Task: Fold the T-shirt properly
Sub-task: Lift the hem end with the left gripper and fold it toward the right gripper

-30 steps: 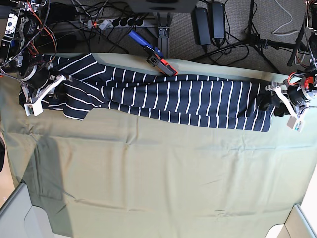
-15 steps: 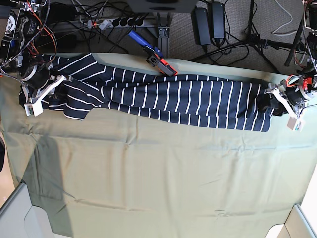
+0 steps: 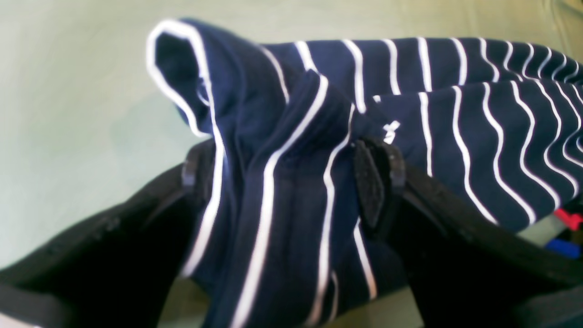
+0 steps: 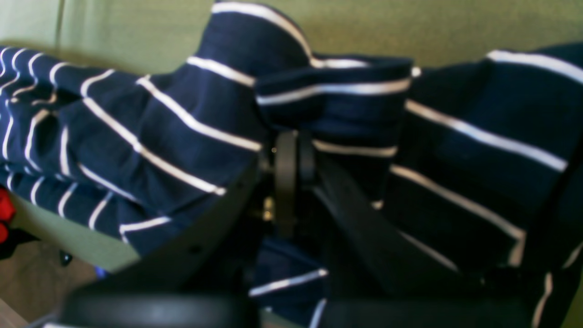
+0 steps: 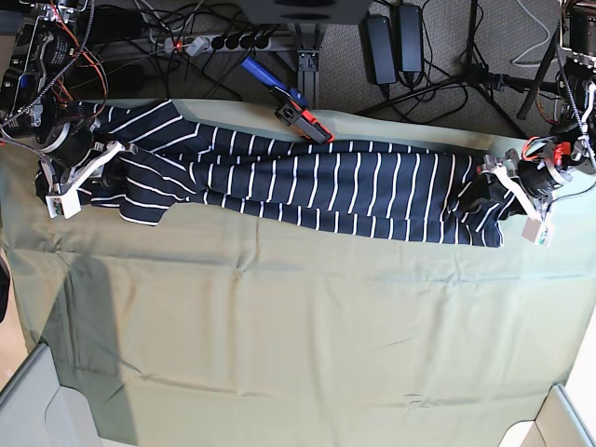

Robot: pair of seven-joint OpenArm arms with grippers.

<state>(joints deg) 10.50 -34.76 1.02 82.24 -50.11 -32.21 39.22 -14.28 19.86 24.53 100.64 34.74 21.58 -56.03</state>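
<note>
The navy white-striped T-shirt (image 5: 307, 182) lies stretched in a long band across the far part of the olive table cloth (image 5: 298, 326). My right gripper (image 5: 88, 172), at the left of the base view, is shut on the shirt's left end. In the right wrist view (image 4: 287, 182) striped fabric is bunched around its fingers. My left gripper (image 5: 498, 191), at the right of the base view, is closing around the shirt's right end. In the left wrist view (image 3: 287, 182) a thick fold of the T-shirt (image 3: 478, 118) lies between its open pads (image 3: 373, 182).
An orange and blue tool (image 5: 298, 116) lies at the table's far edge, just behind the shirt. Cables, a power strip (image 5: 223, 42) and stands are beyond the table. Grey bins sit at the near corners (image 5: 28, 400) (image 5: 568, 419).
My left gripper has moved inward, toward the left of the base view, pushing into the shirt's right end, which now bunches up. My right gripper has not moved.
</note>
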